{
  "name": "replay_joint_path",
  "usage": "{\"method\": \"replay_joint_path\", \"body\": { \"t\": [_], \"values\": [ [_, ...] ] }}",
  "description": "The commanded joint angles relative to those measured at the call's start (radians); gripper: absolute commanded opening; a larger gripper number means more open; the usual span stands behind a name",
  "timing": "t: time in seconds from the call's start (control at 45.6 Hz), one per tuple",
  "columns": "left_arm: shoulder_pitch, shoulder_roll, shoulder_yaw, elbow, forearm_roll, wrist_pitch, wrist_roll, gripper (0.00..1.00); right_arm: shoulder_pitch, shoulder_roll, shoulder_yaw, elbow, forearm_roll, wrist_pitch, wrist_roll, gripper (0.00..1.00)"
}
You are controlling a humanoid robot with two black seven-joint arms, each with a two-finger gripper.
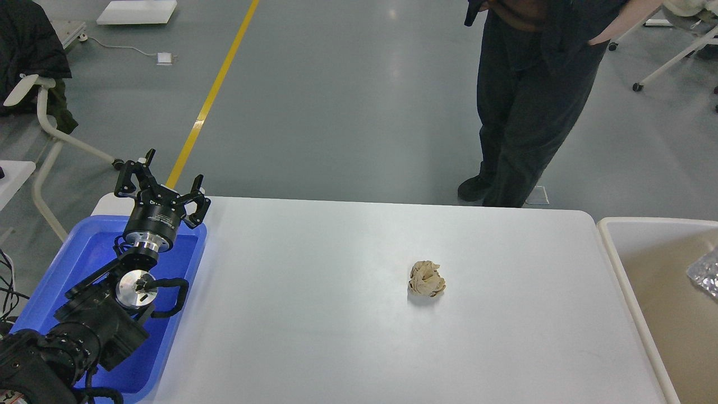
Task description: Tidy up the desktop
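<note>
The white desktop (314, 314) fills the middle of the head view. A crumpled beige paper ball (426, 279) lies on it, right of centre. My left gripper (160, 182) is open and empty, held above the far end of the blue tray (84, 252) at the table's left, far from the paper ball. My right arm and gripper are out of view.
A beige, white-rimmed bin (628, 264) stands at the right edge with a crinkled silver foil piece (705, 274) hanging over it. A person in dark clothes (521, 101) stands just beyond the table's far edge. A chair (39, 112) stands at far left.
</note>
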Motion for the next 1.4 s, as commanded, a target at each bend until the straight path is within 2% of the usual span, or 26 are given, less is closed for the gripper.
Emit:
{"method": "replay_joint_path", "body": {
  "t": [0.0,0.197,0.241,0.307,0.329,0.373,0.417,0.439,0.746,0.965,1.184,1.382],
  "values": [
    [0.000,0.001,0.000,0.000,0.000,0.000,0.000,1.00,-0.072,0.096,0.045,-0.049,0.018,-0.030,-0.032,0.00],
    [0.000,0.000,0.000,0.000,0.000,0.000,0.000,1.00,-0.076,0.101,0.053,-0.047,0.022,-0.049,-0.032,0.00],
    [0.000,0.000,0.000,0.000,0.000,0.000,0.000,1.00,-0.079,0.101,0.060,-0.047,0.022,-0.052,-0.032,0.08],
    [0.001,0.000,0.000,0.000,0.000,0.000,0.000,1.00,-0.080,0.093,0.083,-0.047,0.021,-0.073,-0.030,0.34],
    [0.000,0.000,0.000,0.000,0.000,0.000,0.000,1.00,-0.080,0.092,0.094,-0.047,0.021,-0.091,-0.029,0.55],
    [0.000,0.001,0.000,0.000,0.000,0.000,0.000,1.00,-0.079,0.090,0.109,-0.047,0.021,-0.116,-0.029,0.76],
    [0.001,0.001,0.000,0.000,0.000,0.000,0.000,1.00,-0.079,0.090,0.125,-0.047,0.021,-0.139,-0.029,0.93],
    [0.001,0.000,0.000,0.000,0.000,0.000,0.000,1.00,-0.077,0.090,0.134,-0.046,0.022,-0.148,-0.029,0.98],
    [0.001,0.000,0.000,0.000,0.000,0.000,0.000,1.00,-0.062,0.085,0.316,-0.034,0.021,-0.134,-0.029,0.99],
    [0.001,0.000,0.000,0.000,0.000,0.000,0.000,1.00,0.006,0.016,0.476,-0.009,0.022,-0.134,-0.021,1.00],
    [0.001,0.001,0.000,0.000,0.000,0.000,0.000,1.00,0.182,-0.105,0.580,0.085,0.025,-0.133,-0.027,1.00],
    [0.001,0.000,0.000,0.000,0.000,0.000,0.000,1.00,0.317,-0.163,0.865,0.141,0.030,-0.064,-0.026,1.00]
  ]
}}
